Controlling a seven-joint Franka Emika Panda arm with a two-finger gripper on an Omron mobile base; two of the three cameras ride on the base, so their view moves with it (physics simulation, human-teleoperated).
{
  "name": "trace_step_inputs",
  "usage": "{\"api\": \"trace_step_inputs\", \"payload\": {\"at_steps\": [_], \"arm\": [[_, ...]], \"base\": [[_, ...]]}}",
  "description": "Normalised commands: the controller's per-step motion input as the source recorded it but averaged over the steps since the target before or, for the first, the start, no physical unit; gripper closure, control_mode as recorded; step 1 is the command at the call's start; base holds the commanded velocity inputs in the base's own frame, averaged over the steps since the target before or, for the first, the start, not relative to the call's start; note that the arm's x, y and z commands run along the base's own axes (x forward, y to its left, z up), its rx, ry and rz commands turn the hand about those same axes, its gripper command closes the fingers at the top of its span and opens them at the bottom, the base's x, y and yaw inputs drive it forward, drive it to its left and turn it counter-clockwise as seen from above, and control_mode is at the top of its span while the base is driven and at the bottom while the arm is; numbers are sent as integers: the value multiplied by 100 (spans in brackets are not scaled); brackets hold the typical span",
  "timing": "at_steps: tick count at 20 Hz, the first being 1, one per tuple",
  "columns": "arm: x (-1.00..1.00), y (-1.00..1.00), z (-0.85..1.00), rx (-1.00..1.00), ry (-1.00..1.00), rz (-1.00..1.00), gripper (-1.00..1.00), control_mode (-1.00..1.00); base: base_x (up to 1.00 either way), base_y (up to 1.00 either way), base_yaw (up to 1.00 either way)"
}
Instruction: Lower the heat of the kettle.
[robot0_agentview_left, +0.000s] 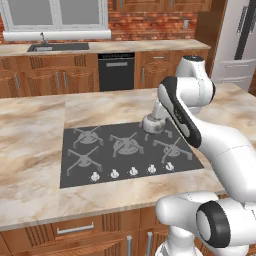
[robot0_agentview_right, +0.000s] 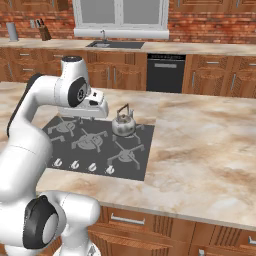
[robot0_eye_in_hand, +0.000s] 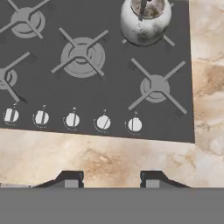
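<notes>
Silvery-white kettle (robot0_agentview_right: 123, 123) seated on the rear right burner of the dark cooktop (robot0_agentview_right: 65, 142), upright, thin handle arching above the lid; in the left base view kettle (robot0_agentview_left: 154, 124) partly hidden behind the arm's forearm link, only the rounded body showing; in the hand view kettle (robot0_eye_in_hand: 145, 19) at the top edge, squat body resting on the burner grate, top cut off by the frame. Cooktop (robot0_agentview_left: 100, 172) set flush into the marble-patterned island counter (robot0_agentview_left: 30, 145), five burners under grey cross-shaped grates, row of five small white knobs (robot0_eye_in_hand: 72, 120) along the front edge (same row seen at (robot0_agentview_left: 133, 171) and (robot0_agentview_right: 82, 166)). Rightmost knob (robot0_eye_in_hand: 134, 124) directly in front of the front right burner (robot0_eye_in_hand: 156, 87), in line with the kettle behind it. Gripper (robot0_eye_in_hand: 109, 180) poised above the bare counter strip in front of the knob row, touching nothing, two dark fingertips (robot0_eye_in_hand: 70, 179) well apart with marble visible in the gap, jaws spread wide and holding nothing. Hand looking down and forward over the cooktop, fingertips nearest the two right-hand knobs yet clear of them. Arm bent high over the right half of the cooktop in both base views, wrist and hand lying over the right side. Behind the island, a wooden cabinet run with a black dishwasher (robot0_agentview_right: 166, 73), a sink (robot0_agentview_right: 116, 44) under a window, brick wall above. Steel refrigerator (robot0_agentview_left: 239, 45) at the far right of the left base view.
</notes>
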Motion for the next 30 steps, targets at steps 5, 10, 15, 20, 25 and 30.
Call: {"api": "trace_step_inputs", "payload": {"at_steps": [5,10,15,20,25,30], "arm": [[-10,0,-2,0,-1,0,-100,-100],[-26,0,-20,0,-7,17,-100,-100],[-28,5,-18,-8,-8,39,-100,-100],[-4,20,-23,-20,-2,47,-100,-100],[0,18,-29,-26,0,53,-100,-100],[6,0,-23,-14,3,61,-100,-100]], "base": [[0,0,0],[0,0,0],[0,0,0],[0,0,0],[0,0,0],[0,0,0]]}}
